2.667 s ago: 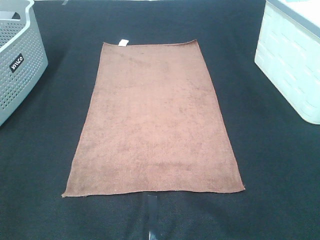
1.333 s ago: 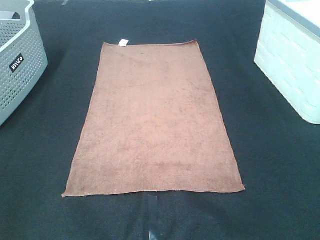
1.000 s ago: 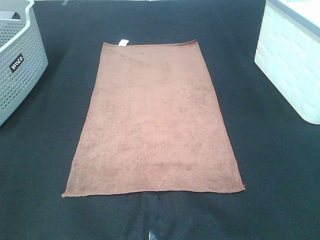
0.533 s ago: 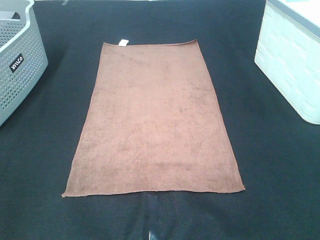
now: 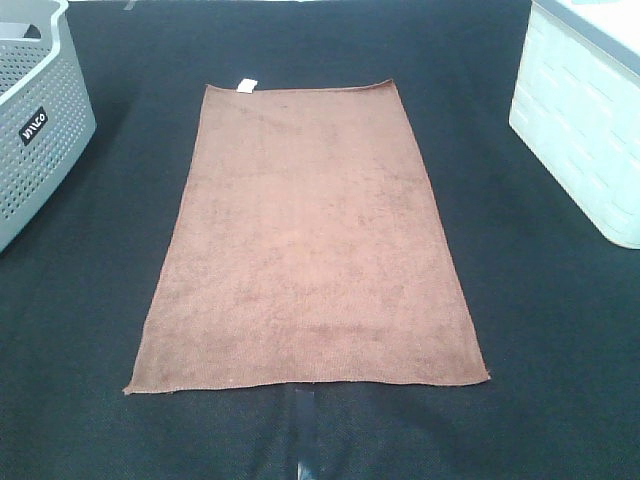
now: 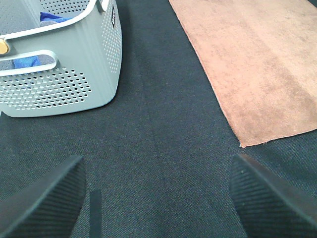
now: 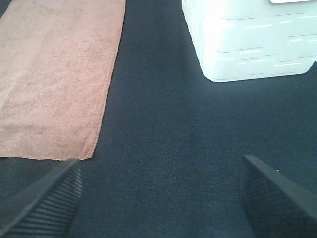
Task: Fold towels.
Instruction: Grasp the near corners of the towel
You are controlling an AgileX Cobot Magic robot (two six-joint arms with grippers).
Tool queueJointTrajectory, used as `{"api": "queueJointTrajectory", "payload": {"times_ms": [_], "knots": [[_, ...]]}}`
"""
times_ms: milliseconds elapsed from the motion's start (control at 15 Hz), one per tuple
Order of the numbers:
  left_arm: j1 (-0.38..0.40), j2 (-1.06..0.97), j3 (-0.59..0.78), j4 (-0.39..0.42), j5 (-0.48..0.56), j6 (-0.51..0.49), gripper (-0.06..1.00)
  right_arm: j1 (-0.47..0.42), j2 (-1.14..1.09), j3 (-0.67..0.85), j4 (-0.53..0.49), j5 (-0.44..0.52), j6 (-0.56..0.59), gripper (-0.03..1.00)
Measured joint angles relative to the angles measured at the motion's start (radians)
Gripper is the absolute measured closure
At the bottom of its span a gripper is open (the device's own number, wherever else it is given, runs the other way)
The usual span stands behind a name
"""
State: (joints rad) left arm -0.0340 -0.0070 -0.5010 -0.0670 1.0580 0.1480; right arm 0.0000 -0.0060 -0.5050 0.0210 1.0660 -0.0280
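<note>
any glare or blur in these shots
Exterior high: even light, towel sharp, a faint sheen on the dark strip. Left wrist: gripper fingertips slightly soft, basket crisp. Right wrist: white bin nearly washed out.

reddish-brown towel point(image 5: 308, 240), white tag point(image 5: 247, 85); grey perforated basket point(image 5: 40, 140), black table point(image 5: 560, 330)

Black left fingers point(image 6: 42, 206), black right fingers point(image 7: 277, 198) (finely ribbed), wedge-shaped tips

Basket point(image 5: 40, 130) left, bin point(image 5: 575, 130) right, flat towel point(image 5: 310, 240) between.
</note>
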Motion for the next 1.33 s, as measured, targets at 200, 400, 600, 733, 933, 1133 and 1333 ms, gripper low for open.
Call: {"api": "queueJointTrajectory", "payload": {"times_ms": [200,400,600,733,933,1133,1333], "knots": [[0.000,0.000,0.000,0.000,0.000,0.000,0.18,0.000,0.000,0.000,0.000,0.000,0.000,0.16],[0.000,0.000,0.000,0.000,0.000,0.000,0.18,0.000,0.000,0.000,0.000,0.000,0.000,0.16],[0.000,0.000,0.000,0.000,0.000,0.000,0.18,0.000,0.000,0.000,0.000,0.000,0.000,0.16],[0.000,0.000,0.000,0.000,0.000,0.000,0.18,0.000,0.000,0.000,0.000,0.000,0.000,0.16],[0.000,0.000,0.000,0.000,0.000,0.000,0.18,0.000,0.000,0.000,0.000,0.000,0.000,0.16],[0.000,0.003,-0.013,0.000,-0.097,-0.048,0.18,0.000,0.027,-0.002,-0.014,-0.005,0.000,0.17],[0.000,0.097,0.005,-0.028,-0.291,-0.083,0.18,0.000,0.162,-0.019,-0.021,-0.099,0.000,0.17]]}}
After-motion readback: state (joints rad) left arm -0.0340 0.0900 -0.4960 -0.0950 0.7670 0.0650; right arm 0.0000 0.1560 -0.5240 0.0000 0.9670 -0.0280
